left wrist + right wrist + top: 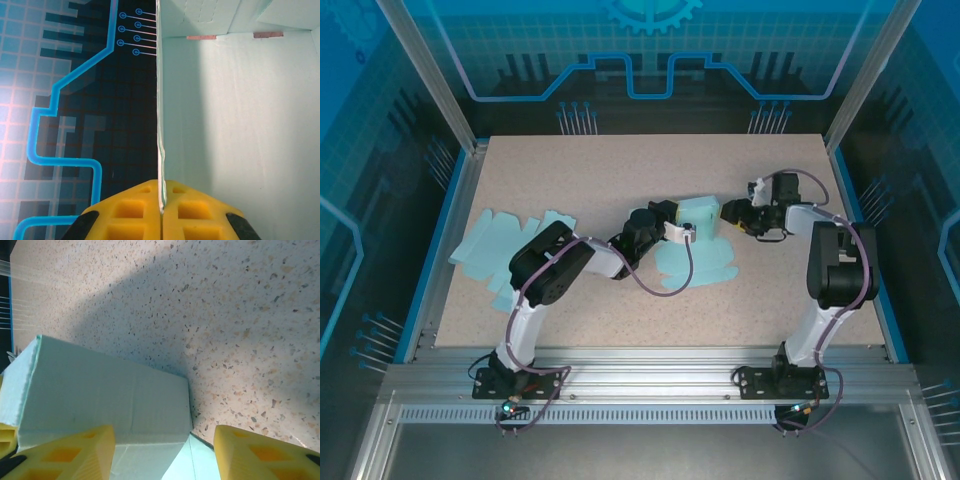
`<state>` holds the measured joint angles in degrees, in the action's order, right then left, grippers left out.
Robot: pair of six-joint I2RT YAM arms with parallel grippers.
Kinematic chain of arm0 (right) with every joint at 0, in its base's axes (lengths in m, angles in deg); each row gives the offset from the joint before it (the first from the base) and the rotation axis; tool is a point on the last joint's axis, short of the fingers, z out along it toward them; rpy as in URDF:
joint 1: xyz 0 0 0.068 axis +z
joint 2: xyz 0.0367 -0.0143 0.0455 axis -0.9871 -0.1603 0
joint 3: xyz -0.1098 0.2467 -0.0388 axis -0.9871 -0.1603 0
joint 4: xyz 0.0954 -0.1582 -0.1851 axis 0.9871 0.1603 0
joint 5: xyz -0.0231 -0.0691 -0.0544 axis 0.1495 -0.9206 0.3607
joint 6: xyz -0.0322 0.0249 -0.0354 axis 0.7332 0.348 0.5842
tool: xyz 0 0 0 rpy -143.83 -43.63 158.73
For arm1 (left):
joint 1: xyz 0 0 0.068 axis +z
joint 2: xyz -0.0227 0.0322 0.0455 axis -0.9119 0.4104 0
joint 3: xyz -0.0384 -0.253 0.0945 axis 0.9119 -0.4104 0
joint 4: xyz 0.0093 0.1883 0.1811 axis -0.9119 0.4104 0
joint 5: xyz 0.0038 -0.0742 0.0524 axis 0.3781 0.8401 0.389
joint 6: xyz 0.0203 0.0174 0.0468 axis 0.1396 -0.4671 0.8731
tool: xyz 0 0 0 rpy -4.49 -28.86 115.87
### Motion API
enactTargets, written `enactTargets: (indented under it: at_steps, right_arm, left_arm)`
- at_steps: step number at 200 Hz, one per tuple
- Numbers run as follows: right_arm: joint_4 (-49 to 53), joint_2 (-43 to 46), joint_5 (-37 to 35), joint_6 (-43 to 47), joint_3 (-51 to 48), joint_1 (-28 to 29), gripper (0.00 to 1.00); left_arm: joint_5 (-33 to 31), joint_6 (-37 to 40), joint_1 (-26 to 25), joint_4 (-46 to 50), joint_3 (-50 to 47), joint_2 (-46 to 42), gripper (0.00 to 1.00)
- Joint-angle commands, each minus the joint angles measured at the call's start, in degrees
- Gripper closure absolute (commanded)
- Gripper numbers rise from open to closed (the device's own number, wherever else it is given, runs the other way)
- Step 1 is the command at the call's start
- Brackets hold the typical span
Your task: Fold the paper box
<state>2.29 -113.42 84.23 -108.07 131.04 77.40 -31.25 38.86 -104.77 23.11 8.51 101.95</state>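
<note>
1. The box (704, 264) is pale teal paper, matte and thin. It lies near the middle of the counter (770, 300), between the two grippers.
2. In the top view, part of the box lies flat with rounded flap edges, and one panel stands up from it at the far side.
3. The left gripper (686, 233) is closed on the box. In the left wrist view its yellow fingers (135, 215) press together on a thin upright paper edge, which bows slightly just above them.
4. Right of that edge, the same view shows the smooth inside of the box (240, 125), with creased fold lines near the top and two small pinkish strips (201, 37) along one crease.
5. The right gripper (728, 212) sits just beside the raised panel. In the right wrist view the right gripper (164, 440) stands partly open.
6. In that view a folded corner of the box (110, 400) lies between its ribbed yellow fingers (265, 455). The right-hand finger is clear of the paper, and whether the other one touches it cannot be told.
7. The counter (225, 315) is a beige speckled surface, like stone.
8. A loose pile of flat teal blanks (495, 245) with scalloped flaps lies well apart at the counter's left side.
</note>
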Motion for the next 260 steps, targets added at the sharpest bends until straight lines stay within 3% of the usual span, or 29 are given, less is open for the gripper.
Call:
enactTargets:
  at_steps: [1,130,260]
  right_arm:
    - [-1.58,1.86,-0.82,1.68,-1.45,1.17,0.44]
    - [-7.34,2.14,-10.92,4.27,-1.29,9.33,0.42]
    - [-12.31,4.33,-9.4,6.13,-5.97,10.33,0.41]
  left_arm:
    - [0.14,1.38,0.01,0.32,-0.44,1.91,1.0]
    - [1.12,-1.1,-0.1,1.61,-0.43,1.53,1.0]
    - [2.35,-2.97,0.93,4.51,0.8,1.19,1.0]
